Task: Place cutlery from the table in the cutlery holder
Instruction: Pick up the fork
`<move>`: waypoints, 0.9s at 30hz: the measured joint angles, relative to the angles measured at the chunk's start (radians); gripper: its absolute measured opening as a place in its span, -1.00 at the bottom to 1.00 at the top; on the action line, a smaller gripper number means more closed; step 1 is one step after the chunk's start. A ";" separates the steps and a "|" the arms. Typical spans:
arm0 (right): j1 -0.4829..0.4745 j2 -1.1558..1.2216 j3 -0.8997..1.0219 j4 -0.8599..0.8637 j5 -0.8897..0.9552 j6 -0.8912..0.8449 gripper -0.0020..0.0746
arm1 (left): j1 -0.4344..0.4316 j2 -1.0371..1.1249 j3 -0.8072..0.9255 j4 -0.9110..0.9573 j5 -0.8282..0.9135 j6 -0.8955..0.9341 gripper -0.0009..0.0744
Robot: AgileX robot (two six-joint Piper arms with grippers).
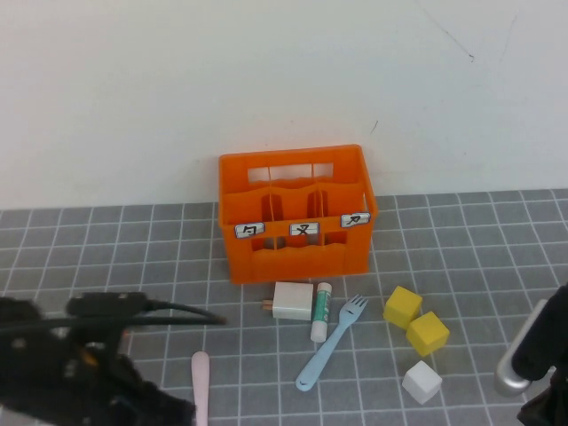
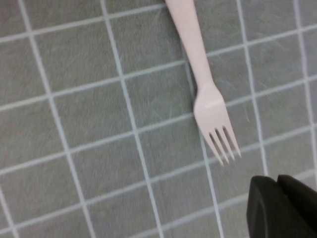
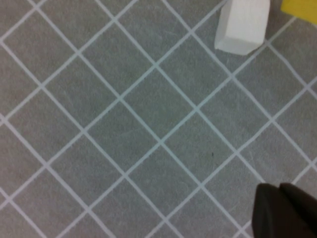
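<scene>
The pale pink fork (image 2: 210,96) lies flat on the grey tabletop (image 1: 106,257) just beside the left claw (image 2: 282,208), tines toward it, not touching; the blue fork (image 1: 330,353) lies before the orange cutlery holder (image 1: 297,213), well apart; the right claw (image 3: 285,210) hovers near a white cube (image 3: 242,25); both claws are shut.

white charger (image 1: 291,301) | white-green tube (image 1: 320,311) | two yellow cubes (image 1: 402,307) | white cube (image 1: 422,382)

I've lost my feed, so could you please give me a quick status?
Left gripper above pink fork; right gripper parked near white cube. Blue fork beside tube. Holder empty.
</scene>
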 joint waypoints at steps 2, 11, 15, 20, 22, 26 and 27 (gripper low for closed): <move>0.000 0.000 0.000 0.000 -0.005 0.002 -0.95 | -0.065 0.070 -0.031 0.064 -0.040 -0.113 -0.98; 0.000 0.000 0.000 -0.002 -0.033 0.002 -0.95 | -0.182 0.401 -0.235 0.377 -0.057 -0.505 -0.65; 0.000 0.000 0.000 -0.006 -0.040 0.002 -0.95 | -0.186 0.489 -0.270 0.402 -0.079 -0.565 -0.21; 0.000 0.000 0.000 -0.008 -0.055 0.002 -0.95 | -0.186 0.556 -0.283 0.437 -0.153 -0.631 0.02; 0.000 0.000 0.000 -0.008 -0.057 0.002 -0.95 | -0.186 0.576 -0.282 0.441 -0.177 -0.637 0.02; 0.000 0.000 0.000 -0.008 -0.059 0.002 -0.95 | -0.186 0.608 -0.283 0.449 -0.205 -0.639 -0.01; 0.000 0.000 0.000 -0.008 -0.059 0.002 -0.95 | -0.186 0.610 -0.286 0.453 -0.205 -0.641 -0.02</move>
